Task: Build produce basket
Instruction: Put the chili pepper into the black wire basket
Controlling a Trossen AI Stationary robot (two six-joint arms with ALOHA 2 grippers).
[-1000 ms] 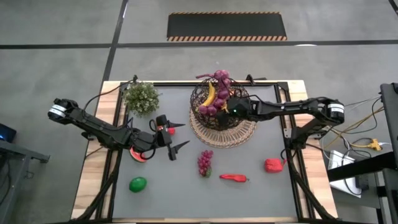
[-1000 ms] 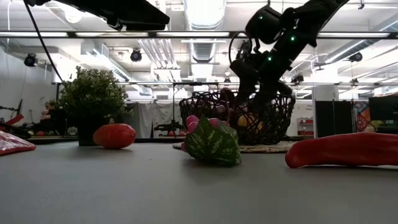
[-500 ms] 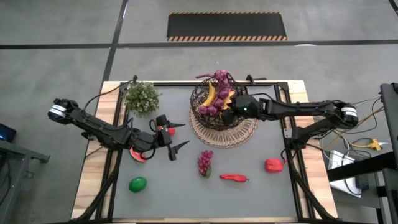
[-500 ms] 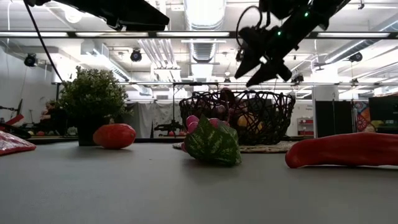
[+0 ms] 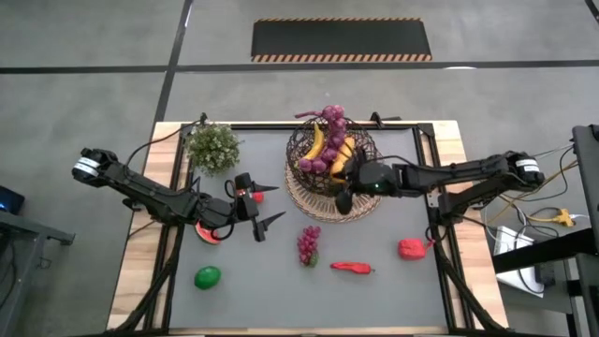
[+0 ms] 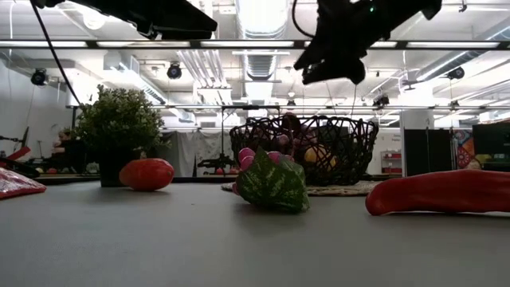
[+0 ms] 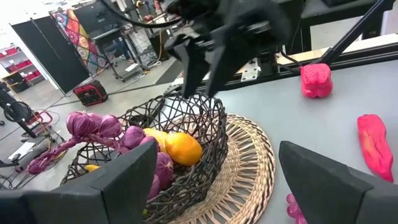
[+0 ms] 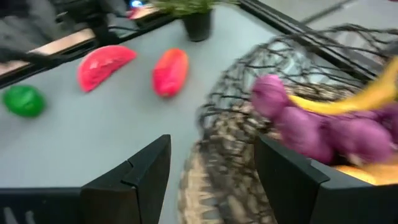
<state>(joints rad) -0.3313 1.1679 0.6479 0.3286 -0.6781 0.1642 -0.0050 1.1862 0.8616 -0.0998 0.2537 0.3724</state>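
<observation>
Basket: holds banana, squash, grapes. R gripper above its near rim, fingers apart, empty. L gripper beside basket, fingers wide, empty. Next, likely: fetch grapes near basket.

No legible txt or labels

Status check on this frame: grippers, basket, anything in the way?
Right gripper open, empty, over the mat by the basket. Left gripper open, parked near the watermelon slice. Grapes, peppers, lime on the table, nothing in the way.

Blurred basket, right wrist view
</observation>
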